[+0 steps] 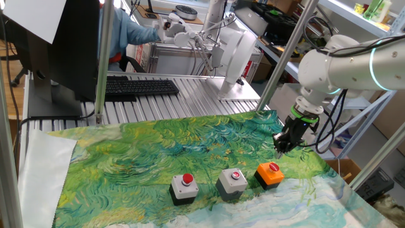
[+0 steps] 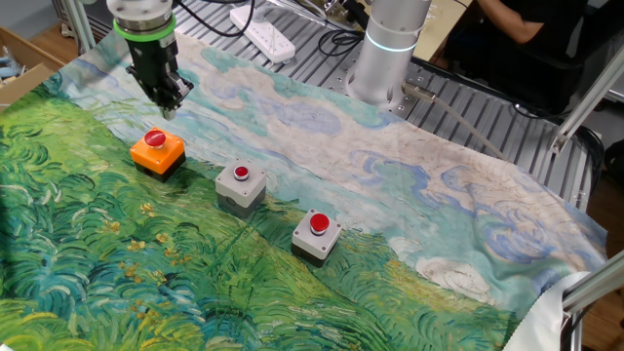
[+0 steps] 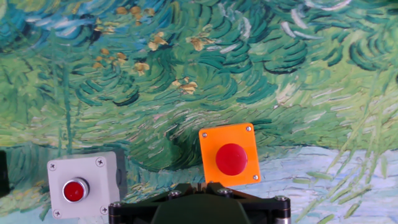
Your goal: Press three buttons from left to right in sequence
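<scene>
An orange button (image 1: 270,174) sits on a table covered by a cloth (image 1: 158,152) painted in swirling greens, blues and creams. It is a small boxy unit with a square orange top, a screw at each corner and a round red cap in the middle. In one fixed view it is the rightmost of three units set in a slightly slanting row near the front edge of the cloth. To its left stands the middle grey button (image 1: 232,183), and further left the far-left grey button (image 1: 183,187); both have pale grey housings and the same red caps. The three stand apart, not touching.

The gripper (image 1: 280,150) hangs above the cloth, pointing straight down, almost directly above the orange unit. It is above the button's level, and it touches nothing. Its fingers are closed together and hold nothing. In the hand view the orange unit lies almost directly ahead of the fingers, with the middle grey one off to the left.

Judging by this, a press on the orange unit would need at most a slight shift, then a straight descent onto the cap.
</scene>
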